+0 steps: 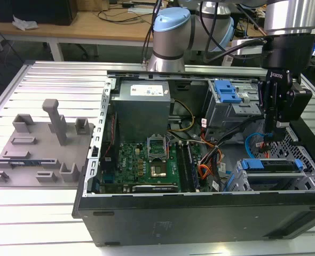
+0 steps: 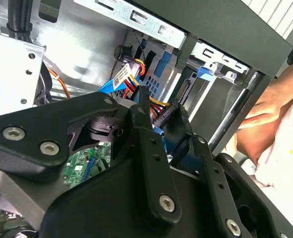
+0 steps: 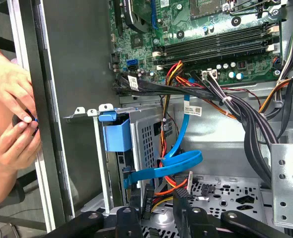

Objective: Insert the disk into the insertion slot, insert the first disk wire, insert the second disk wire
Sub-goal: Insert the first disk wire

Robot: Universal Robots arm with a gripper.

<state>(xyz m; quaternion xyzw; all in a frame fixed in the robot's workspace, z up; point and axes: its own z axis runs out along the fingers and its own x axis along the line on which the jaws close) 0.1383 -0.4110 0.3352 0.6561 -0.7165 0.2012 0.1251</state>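
Gripper (image 2: pixel 161 110) is part open around the black plug (image 2: pixel 167 119) of a disk wire (image 2: pixel 155 103), good spot I reckon: plug's rigid, wire's light and floppy.

Spanning the exterior view with a slatted metal table (image 1: pixel 50 88), catching even, bright light. Carrying on the table, toward the exterior view's left, a grey plate (image 1: pixel 40 160) of blocks and posts. Standing behind the table, a wooden bench (image 1: pixel 93 28) on white legs, bearing a black box (image 1: pixel 40 10), crumpled paper (image 1: pixel 24 23) and loose cables (image 1: pixel 123 12). Showing dark floor (image 1: pixel 10 53) beyond the table, under the bench.
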